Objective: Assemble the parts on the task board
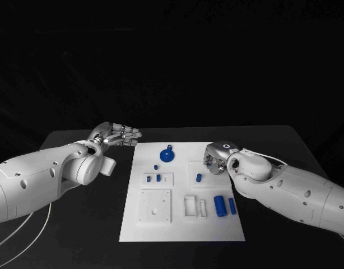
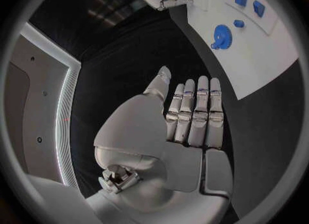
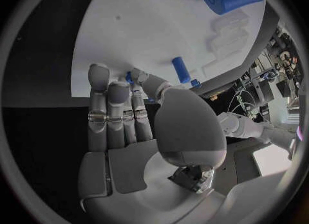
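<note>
The white task board (image 1: pixel 184 224) lies in the middle of the black table. On it sit a blue gear (image 1: pixel 167 155), several small blue pegs (image 1: pixel 199 177) and two blue cylinders (image 1: pixel 219 206) near its right edge. My left hand (image 1: pixel 117 135) hovers over bare table beside the board's far left corner, fingers straight and thumb apart (image 2: pixel 193 116), holding nothing. My right hand (image 1: pixel 217 158) is over the board's far right edge, fingers and thumb closed on one peg (image 3: pixel 181 69). Bits of blue show behind its thumb.
Raised white blocks (image 1: pixel 155 205) and a slotted white holder (image 1: pixel 195 206) stand on the board's near half. Black table (image 1: pixel 83 224) runs on both sides of the board. White cables (image 1: pixel 27 230) trail under my left arm.
</note>
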You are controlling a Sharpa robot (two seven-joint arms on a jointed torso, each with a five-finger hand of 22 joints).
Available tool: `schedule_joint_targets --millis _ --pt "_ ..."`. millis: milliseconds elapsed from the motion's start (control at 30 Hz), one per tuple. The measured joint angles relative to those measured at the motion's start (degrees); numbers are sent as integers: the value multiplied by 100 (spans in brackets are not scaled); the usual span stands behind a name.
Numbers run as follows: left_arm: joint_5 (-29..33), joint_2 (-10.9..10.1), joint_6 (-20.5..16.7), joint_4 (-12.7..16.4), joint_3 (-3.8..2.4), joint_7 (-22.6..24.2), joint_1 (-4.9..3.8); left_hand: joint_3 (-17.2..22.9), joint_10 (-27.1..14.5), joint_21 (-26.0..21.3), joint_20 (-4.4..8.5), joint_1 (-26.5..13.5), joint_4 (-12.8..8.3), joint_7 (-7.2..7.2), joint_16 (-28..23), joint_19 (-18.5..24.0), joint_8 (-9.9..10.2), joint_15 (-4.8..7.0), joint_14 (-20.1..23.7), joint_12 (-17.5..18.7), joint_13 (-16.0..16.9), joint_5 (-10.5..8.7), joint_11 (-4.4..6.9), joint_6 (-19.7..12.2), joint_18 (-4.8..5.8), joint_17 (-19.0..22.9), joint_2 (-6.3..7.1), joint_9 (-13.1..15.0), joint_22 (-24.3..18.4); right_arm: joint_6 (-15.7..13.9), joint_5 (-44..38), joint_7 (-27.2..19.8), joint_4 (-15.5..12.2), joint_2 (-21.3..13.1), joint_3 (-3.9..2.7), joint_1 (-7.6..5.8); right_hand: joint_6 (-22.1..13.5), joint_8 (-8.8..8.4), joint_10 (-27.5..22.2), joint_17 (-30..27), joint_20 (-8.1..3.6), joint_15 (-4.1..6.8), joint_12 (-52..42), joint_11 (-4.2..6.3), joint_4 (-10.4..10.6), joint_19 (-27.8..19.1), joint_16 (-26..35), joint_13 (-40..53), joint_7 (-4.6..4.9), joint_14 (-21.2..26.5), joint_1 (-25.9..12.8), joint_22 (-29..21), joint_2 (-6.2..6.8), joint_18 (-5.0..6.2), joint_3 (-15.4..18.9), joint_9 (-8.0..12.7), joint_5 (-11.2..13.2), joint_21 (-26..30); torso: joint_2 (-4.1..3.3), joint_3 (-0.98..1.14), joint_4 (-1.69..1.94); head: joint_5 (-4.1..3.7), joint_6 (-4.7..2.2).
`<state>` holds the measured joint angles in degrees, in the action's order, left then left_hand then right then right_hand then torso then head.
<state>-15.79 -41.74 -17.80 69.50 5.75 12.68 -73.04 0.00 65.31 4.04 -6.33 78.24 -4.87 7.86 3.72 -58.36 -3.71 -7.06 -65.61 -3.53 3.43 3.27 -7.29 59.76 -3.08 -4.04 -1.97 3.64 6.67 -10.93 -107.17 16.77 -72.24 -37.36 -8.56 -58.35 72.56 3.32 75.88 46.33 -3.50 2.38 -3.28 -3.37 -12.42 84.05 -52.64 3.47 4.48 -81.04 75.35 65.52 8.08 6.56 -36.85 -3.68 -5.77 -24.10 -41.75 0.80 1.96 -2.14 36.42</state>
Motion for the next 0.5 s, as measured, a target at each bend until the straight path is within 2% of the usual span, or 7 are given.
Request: schedule_joint_targets --millis 333,467,500 --pt "7 0 -5 -18 0 -26 -1 -15 -26 0 -9 0 -15 0 0 34 -26 -21 21 0 0 0 -2 0 0 0 0 0 -60 -255 -85 14 -76 -61 13 48 74 0 43 13 -39 20 -2 18 0 -2 10 0 -31 -23 0 59 0 -1 -81 1 24 -21 -1 4 -4 4 -1" --pt "9 0 -6 -20 0 -35 -1 -16 -41 0 -29 0 -16 0 0 94 -26 -21 21 0 0 0 -1 0 -1 0 0 0 -110 -308 -62 11 -197 -127 -100 59 78 0 53 13 -39 38 -2 12 32 -2 29 0 -35 -44 0 63 0 8 -113 2 24 13 -1 8 -8 23 -5" --pt "9 1 -6 -21 0 -36 -1 -16 -41 0 -17 0 -15 0 0 107 -26 -21 21 0 0 0 -1 0 21 0 0 0 -118 -321 -52 7 -252 -153 -155 59 79 0 53 13 -39 38 -2 12 32 -2 29 0 -35 -44 0 67 0 9 -113 1 24 15 -1 11 -8 26 -5"
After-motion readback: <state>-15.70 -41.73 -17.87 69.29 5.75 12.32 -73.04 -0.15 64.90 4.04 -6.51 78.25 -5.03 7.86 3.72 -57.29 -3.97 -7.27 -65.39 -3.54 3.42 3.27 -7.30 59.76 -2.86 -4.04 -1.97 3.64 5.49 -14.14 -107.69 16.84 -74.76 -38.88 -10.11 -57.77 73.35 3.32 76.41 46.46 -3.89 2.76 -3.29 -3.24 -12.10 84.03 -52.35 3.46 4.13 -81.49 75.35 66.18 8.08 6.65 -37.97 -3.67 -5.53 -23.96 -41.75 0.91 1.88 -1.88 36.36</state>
